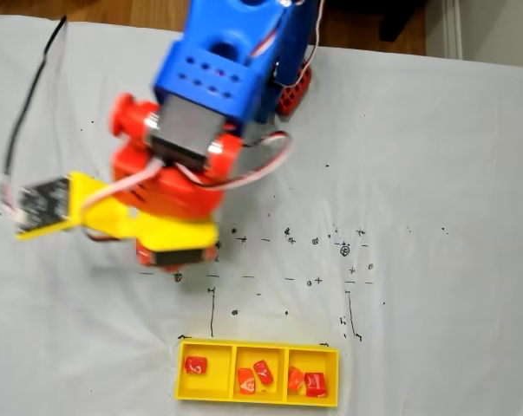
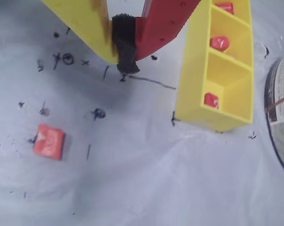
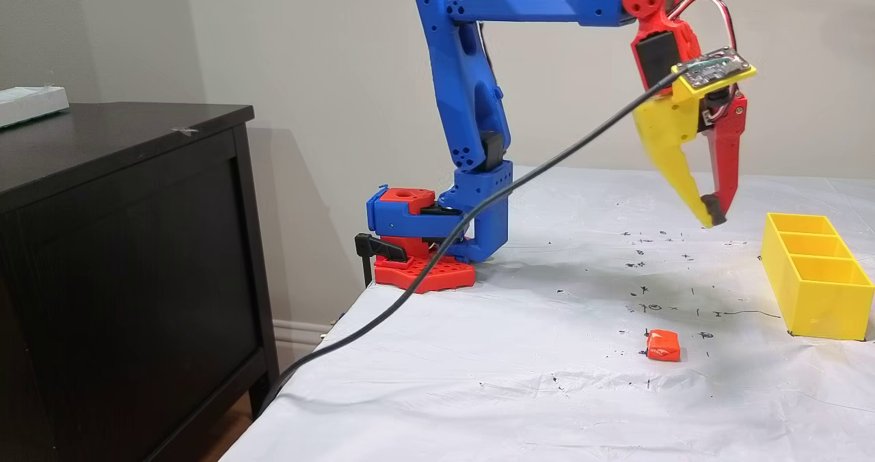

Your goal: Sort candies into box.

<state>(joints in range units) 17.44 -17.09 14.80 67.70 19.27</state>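
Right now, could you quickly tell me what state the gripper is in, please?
Gripper: closed, fingertips together, holding nothing, raised above the table; one candy lies loose on the cloth below.

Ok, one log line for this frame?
gripper: shut, empty, raised above table | box: five candies inside, one/two/two by compartment | loose candy: on table cloth, outside box | status: one left to sort

No readable text or brand appears anywhere. The counter [image 3: 547, 352] cover carries only black pen crosses, circles, dashes and lines.
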